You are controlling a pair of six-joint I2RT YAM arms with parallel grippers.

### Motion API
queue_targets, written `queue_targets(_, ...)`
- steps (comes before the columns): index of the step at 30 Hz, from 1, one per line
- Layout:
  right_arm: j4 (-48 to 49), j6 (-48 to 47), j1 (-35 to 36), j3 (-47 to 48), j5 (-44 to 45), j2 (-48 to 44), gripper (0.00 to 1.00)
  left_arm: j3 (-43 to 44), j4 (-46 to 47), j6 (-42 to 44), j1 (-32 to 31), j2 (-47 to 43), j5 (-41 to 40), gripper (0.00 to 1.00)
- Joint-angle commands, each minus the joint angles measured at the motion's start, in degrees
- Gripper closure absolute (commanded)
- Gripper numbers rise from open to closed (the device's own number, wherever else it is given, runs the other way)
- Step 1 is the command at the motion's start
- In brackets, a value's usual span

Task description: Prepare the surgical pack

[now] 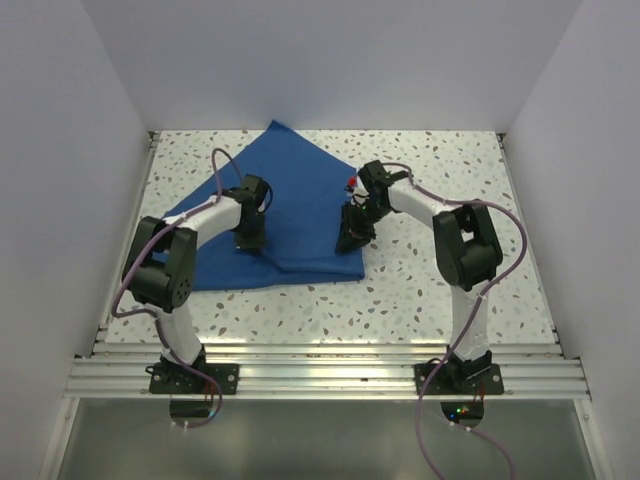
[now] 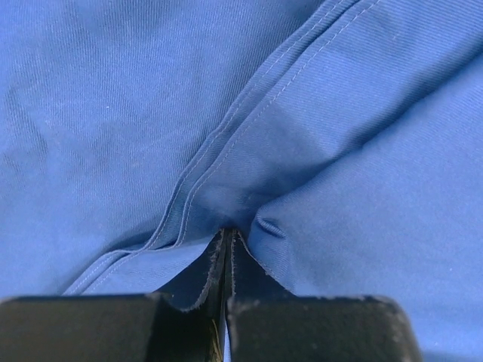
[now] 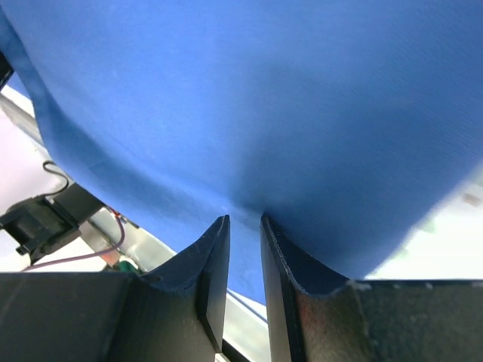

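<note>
Plainly, cloth (image 1: 300,200): draping soft, light, limp.
Left end effector (image 2: 226,235): pinching hem (image 2: 249,115), fully closed.
Right end effector (image 3: 245,224): seemingly clamping cloth edge.

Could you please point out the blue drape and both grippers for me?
blue drape (image 1: 300,203): top external view, flat middle of the cloth.
left gripper (image 2: 226,240): left wrist view, between fingertips pinching a fold.
right gripper (image 3: 245,226): right wrist view, between fingertips at the cloth.

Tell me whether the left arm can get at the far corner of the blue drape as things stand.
Probably, but not right away. The left gripper is shut on a fold of the drape, so it must let go first. Nothing stands on the drape between it and the far corner.
</note>
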Motion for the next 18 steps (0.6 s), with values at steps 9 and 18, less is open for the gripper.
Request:
queue_targets(9, -9.2, -5.7, -2.1, 13.4, 4.2, -3.3, 0.66, 4.0, -3.2, 0.3, 16.3, -11.2, -5.8, 0.34)
queue_targets(18, -4.0, -3.5, 0.9, 8.0, 0.6, -11.0, 0.36, 1.6, 3.1, -1.9, 31.7, -8.7, -6.0, 0.28)
